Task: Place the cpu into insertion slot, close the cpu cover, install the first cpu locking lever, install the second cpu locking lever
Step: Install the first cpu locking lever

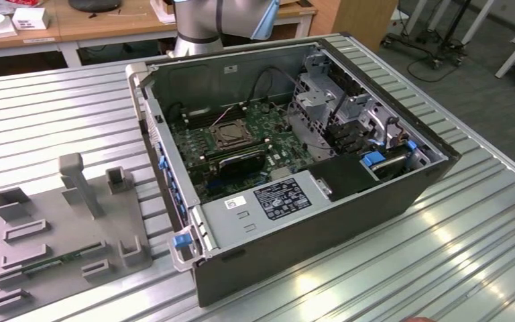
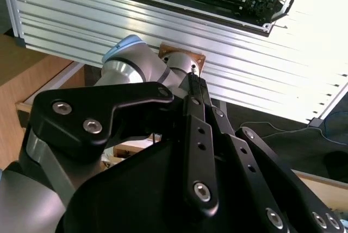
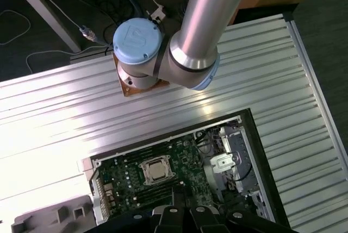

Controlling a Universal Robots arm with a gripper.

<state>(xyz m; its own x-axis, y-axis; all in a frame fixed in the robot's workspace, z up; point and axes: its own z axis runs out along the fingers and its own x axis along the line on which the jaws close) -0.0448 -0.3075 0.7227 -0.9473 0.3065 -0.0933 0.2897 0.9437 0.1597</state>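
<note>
1. Gripper [image 3: 184,215] parked high over the opened computer case [image 1: 347,228], touching nothing. Jaws closed.
2. Cpu [image 3: 156,171] well below and slightly ahead of the tool, lying flat in the insertion slot [image 3: 142,174], pale face up. Judged seated, going by the square fit.
3. Case laid on its side, presumably so the socket faces up toward the tool for a straight descent.

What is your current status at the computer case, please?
Gripper hangs high above the open case. Pale cpu sits in the insertion slot. Nothing between them.
</note>
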